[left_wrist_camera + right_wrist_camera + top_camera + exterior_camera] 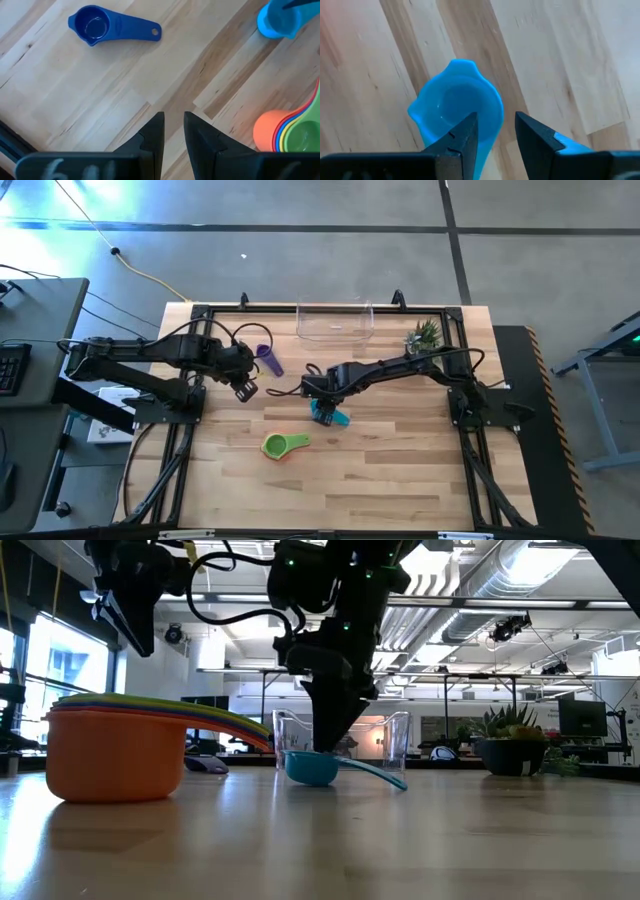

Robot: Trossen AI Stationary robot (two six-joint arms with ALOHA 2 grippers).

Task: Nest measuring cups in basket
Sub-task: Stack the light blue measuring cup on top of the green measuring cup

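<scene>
Teal measuring cup (457,107): small round plastic scoop, bowl up and empty, with a small pouring lip on the rim and a short flat handle. It lies on the bare wooden table (400,480) near the middle, nearer than the basket. In the low view the bowl sits flat on the wood and the handle runs out to the right, sloping slightly down; that is its long axis.

Right gripper (495,130): directly over this cup, fingers parted a modest gap, one finger over the bowl's inside and the other outside the rim. Whether they touch the rim cannot be told; nothing is clamped.

Stack of nested cups (115,750): orange outermost, yellow and green inside it; near and left of the teal cup, apart from it, handle pointing right.

Blue cup (95,25): lies alone, bowl up, on the left part of the table.

Basket (335,321): clear, low-walled, at the far edge, centre. Open wood lies between it and the teal cup.

Potted plant (425,335): far right, beside the basket.

Left gripper (173,137): raised over the left part of the table, fingers nearly closed with a slim gap, holding nothing.
</scene>
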